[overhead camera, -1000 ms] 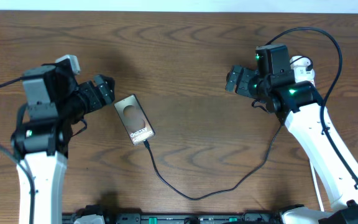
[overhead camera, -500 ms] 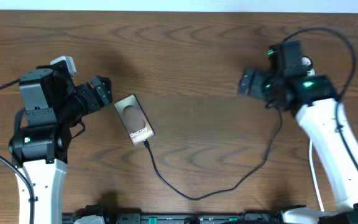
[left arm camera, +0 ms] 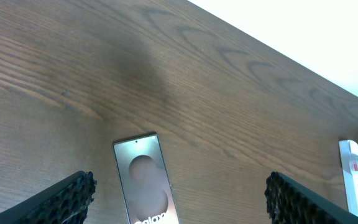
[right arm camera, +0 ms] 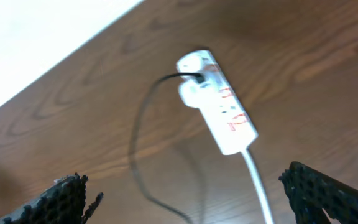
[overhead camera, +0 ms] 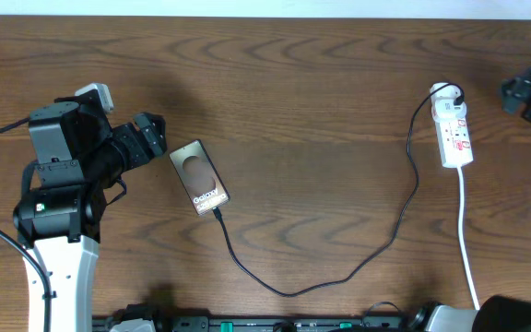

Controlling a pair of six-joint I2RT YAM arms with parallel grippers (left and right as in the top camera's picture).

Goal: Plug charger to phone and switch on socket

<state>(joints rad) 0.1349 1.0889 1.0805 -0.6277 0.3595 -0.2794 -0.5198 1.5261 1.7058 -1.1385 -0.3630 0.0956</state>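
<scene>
left gripper (overhead camera: 154, 136): jaws spread wide, nothing held. it sits just left of the phone (overhead camera: 199, 177), not touching. in the wrist view the fingers (left arm camera: 67, 198) flank the phone's top end with gaps either side.

phone: flat on the table (overhead camera: 321, 111), left of centre, screen up, slightly skewed.

charger (overhead camera: 339, 275): tip meets the phone's lower edge; how far it is seated, cannot tell. the cable bows toward the near edge, then climbs right to the white plug at the socket's far end.

socket (overhead camera: 455, 138): right side of the table, red marks up, white cord trailing to the near edge. switch too small to read.

right gripper (overhead camera: 522, 92): at the frame's right edge, apart from the socket, jaws wide and empty.
</scene>
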